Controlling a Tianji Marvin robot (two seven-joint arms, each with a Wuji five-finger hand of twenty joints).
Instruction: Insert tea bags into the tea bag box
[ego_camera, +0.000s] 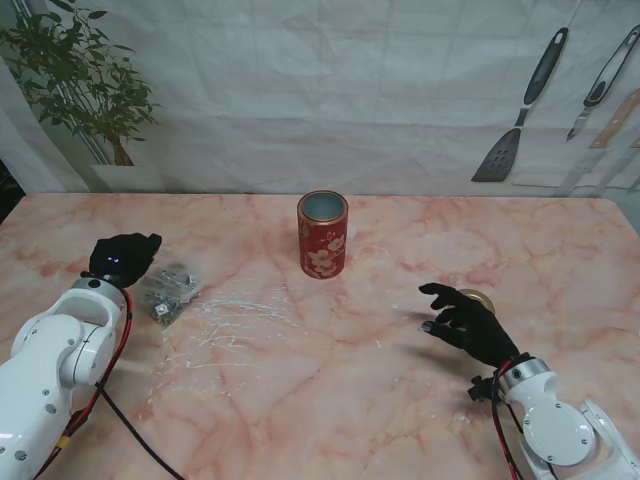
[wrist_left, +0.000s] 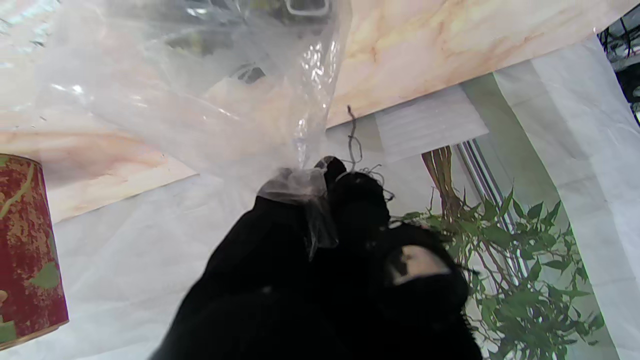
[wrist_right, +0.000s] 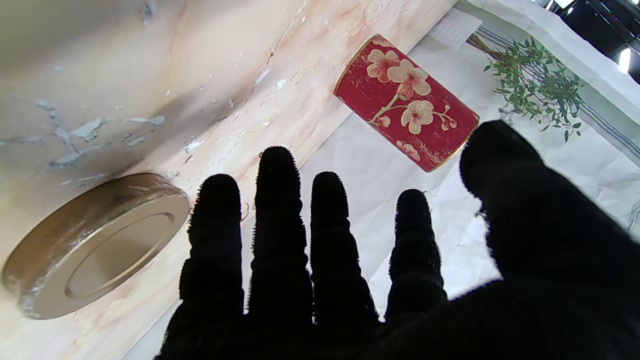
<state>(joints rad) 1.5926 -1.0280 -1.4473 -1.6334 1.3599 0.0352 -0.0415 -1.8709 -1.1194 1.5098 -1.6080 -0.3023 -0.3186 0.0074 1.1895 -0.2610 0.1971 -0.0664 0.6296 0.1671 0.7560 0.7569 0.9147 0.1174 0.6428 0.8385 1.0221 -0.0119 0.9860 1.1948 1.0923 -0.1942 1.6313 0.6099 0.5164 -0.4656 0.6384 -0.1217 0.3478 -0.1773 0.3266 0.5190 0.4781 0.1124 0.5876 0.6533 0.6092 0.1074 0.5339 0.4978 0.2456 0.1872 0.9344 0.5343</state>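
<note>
The tea bag box is a red tin (ego_camera: 322, 234) with white flowers; it stands upright in the middle of the table with its top open, and shows as well in the wrist views (wrist_left: 27, 250) (wrist_right: 407, 102). Its gold lid (ego_camera: 478, 298) (wrist_right: 95, 245) lies flat to the right. My left hand (ego_camera: 125, 258) (wrist_left: 330, 260) is at the left, its fingertips pinched on a clear plastic packet of tea bags (ego_camera: 170, 290) (wrist_left: 200, 90) that rests beside it. My right hand (ego_camera: 465, 322) (wrist_right: 350, 270) hovers by the lid with its fingers spread and nothing in it.
White flecks (ego_camera: 235, 325) mark the marble table top between the packet and the tin. A plant (ego_camera: 80, 80) is printed on the backdrop at the far left. Kitchen utensils (ego_camera: 520, 110) hang on the white backdrop at the far right.
</note>
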